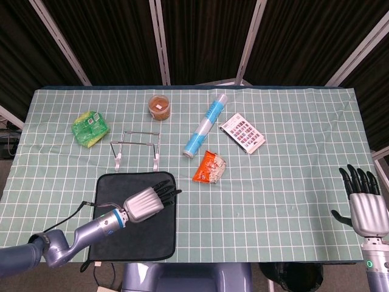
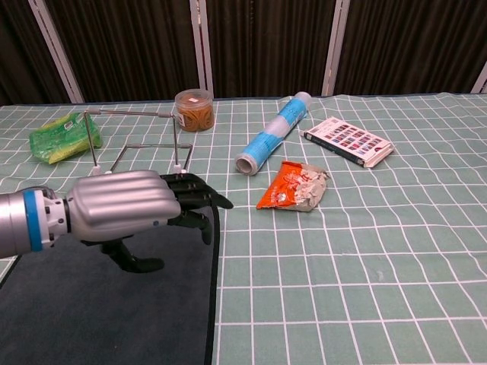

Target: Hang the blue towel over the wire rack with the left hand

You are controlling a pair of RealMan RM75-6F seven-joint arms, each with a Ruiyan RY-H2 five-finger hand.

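The dark blue towel (image 1: 130, 234) (image 2: 99, 312) lies flat on the table's near left part. My left hand (image 1: 149, 201) (image 2: 133, 204) hovers over the towel's far right corner, fingers spread forward, holding nothing. Just beyond the towel stands the wire rack (image 1: 137, 148) (image 2: 135, 148) on white feet, bare. At the table's near right edge my right hand (image 1: 364, 204) hovers with its fingers apart and empty; the chest view does not show it.
Behind the rack are a green packet (image 1: 89, 128) (image 2: 58, 137) and a jar of rubber bands (image 1: 160, 106) (image 2: 193, 109). A blue roll (image 1: 205, 125) (image 2: 275, 131), an orange snack bag (image 1: 209, 166) (image 2: 295, 186) and a flat box (image 1: 242, 132) (image 2: 348, 141) lie to the right.
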